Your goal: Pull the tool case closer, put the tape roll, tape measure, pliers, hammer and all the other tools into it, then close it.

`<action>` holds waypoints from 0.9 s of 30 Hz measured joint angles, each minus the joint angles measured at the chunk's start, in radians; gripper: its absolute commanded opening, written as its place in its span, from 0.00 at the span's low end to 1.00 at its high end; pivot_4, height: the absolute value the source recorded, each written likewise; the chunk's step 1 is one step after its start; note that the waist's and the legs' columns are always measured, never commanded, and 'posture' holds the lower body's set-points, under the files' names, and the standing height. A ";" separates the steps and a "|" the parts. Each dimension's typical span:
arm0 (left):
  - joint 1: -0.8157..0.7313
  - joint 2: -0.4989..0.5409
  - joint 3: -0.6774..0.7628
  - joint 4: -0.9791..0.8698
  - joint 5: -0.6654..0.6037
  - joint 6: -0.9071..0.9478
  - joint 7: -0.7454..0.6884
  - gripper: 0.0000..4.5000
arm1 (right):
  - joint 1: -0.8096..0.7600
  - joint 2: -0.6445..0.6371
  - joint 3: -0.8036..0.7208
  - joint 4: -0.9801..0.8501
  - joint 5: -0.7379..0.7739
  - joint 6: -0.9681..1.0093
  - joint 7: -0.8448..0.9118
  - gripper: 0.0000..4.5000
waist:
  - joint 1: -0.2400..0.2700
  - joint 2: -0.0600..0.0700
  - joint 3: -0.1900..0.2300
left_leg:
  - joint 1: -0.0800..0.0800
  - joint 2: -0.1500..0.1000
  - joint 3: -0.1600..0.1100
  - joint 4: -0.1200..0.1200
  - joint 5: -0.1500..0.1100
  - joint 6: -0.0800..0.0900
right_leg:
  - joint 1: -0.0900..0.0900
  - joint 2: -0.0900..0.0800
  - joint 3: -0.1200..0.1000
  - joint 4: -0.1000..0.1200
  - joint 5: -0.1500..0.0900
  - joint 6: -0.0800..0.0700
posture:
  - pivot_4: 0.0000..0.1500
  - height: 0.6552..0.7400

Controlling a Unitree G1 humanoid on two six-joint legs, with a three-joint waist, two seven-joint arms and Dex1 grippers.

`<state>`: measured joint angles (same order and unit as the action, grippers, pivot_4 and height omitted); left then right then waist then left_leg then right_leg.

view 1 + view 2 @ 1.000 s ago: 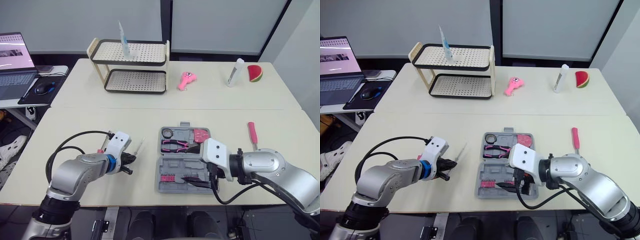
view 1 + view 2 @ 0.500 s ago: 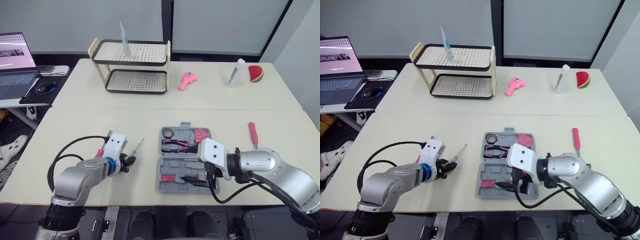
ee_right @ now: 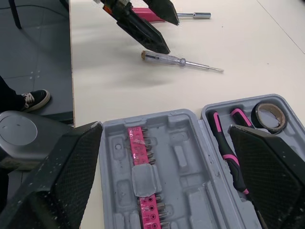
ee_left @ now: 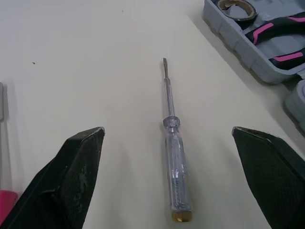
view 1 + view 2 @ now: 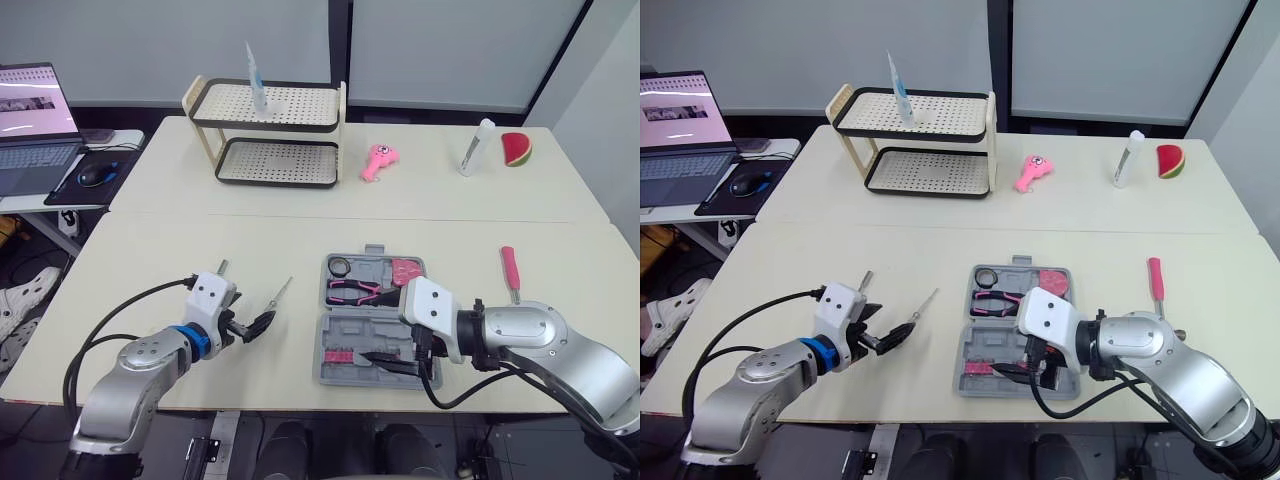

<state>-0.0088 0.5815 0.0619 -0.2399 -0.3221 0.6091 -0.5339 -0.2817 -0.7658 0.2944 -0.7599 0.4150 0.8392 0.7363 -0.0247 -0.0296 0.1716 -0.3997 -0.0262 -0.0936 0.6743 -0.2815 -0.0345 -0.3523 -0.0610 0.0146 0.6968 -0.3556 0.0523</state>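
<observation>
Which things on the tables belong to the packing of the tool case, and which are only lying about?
For the job:
- tool case
- tape roll
- pliers
- clear screwdriver
- pink-handled screwdriver

Lying about:
- two-tier rack
- pink toy
- white bottle
- watermelon slice toy
- laptop
- mouse

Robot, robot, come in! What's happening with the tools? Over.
Left gripper open, flanking clear screwdriver. Right gripper open over tool case. Case open; pink-handled tool outside it.
</observation>
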 measured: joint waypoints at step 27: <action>-0.125 -0.075 -0.115 0.197 0.158 -0.042 -0.002 0.11 | 0.000 0.001 0.001 0.000 -0.001 0.007 -0.010 1.00 | -0.001 0.008 -0.005 | 0.000 -0.001 0.000 0.000 0.000 0.000 | 0.000 0.002 0.000 0.000 0.000 0.000 | 1.00 0.87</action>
<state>-0.1335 0.5061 -0.0533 -0.0431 -0.1642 0.5668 -0.5359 -0.2815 -0.7645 0.2952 -0.7596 0.4143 0.8460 0.7264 -0.0261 -0.0219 0.1663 -0.3994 -0.0270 -0.0939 0.6744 -0.2815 -0.0344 -0.3519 -0.0590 0.0147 0.6970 -0.3556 0.0524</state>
